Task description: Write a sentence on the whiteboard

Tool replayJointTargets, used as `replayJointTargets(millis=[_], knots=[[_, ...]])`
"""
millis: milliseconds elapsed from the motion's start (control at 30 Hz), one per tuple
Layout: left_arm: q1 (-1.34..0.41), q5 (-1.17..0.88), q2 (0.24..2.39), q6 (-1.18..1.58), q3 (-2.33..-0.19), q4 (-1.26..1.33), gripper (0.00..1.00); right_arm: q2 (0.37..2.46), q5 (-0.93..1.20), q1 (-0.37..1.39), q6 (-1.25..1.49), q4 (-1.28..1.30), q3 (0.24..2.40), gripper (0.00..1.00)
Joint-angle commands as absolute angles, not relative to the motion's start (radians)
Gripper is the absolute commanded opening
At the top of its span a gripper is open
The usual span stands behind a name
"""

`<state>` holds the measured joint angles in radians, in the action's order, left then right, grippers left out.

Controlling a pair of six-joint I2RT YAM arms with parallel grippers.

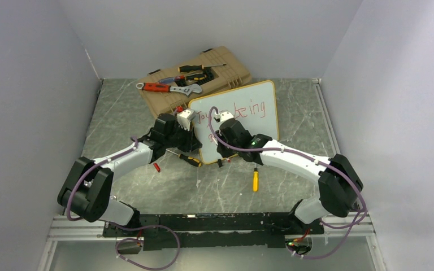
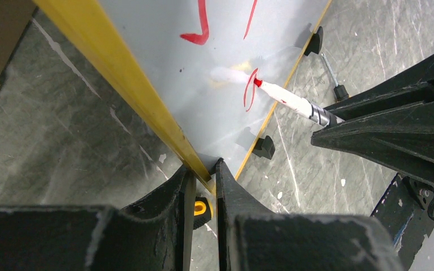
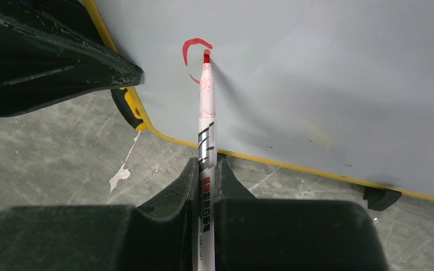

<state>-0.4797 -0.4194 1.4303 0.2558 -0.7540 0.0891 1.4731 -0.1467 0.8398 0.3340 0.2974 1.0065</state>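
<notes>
The whiteboard (image 1: 263,127) lies tilted on the table and leans against the toolbox. The sentence (image 1: 247,110) is in red; its top line ends in "being", partly hidden by the grippers. My left gripper (image 1: 187,121) is shut on the board's yellow left frame (image 2: 147,107), near its lower corner (image 2: 204,167). My right gripper (image 1: 222,119) is shut on a white marker (image 3: 206,118) with a red tip. The tip touches the board (image 3: 316,73) at a fresh curved red stroke (image 3: 195,46). The stroke (image 2: 248,90) and the marker (image 2: 291,101) also show in the left wrist view.
A tan toolbox (image 1: 226,70) behind the board carries a red-handled wrench (image 1: 164,87) and other tools. A black-and-yellow screwdriver (image 1: 189,159), a small red cap (image 1: 156,167) and a yellow-handled tool (image 1: 255,179) lie on the table. Grey walls close in both sides.
</notes>
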Motion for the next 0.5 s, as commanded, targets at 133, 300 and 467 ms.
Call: replayJointTargets(millis=[133,300,467], knots=[[-0.485,-0.371,1.407,0.213,-0.767,0.045,0.07,1.471,-0.142,0.841,0.362,0.305,0.983,0.00],[-0.485,-0.371,1.409,0.213,-0.767,0.047,0.07,1.439,-0.204,0.841,0.382,0.312,0.967,0.00],[-0.485,-0.367,1.407,0.207,-0.769,0.041,0.07,1.400,-0.261,0.841,0.375,0.292,0.980,0.00]])
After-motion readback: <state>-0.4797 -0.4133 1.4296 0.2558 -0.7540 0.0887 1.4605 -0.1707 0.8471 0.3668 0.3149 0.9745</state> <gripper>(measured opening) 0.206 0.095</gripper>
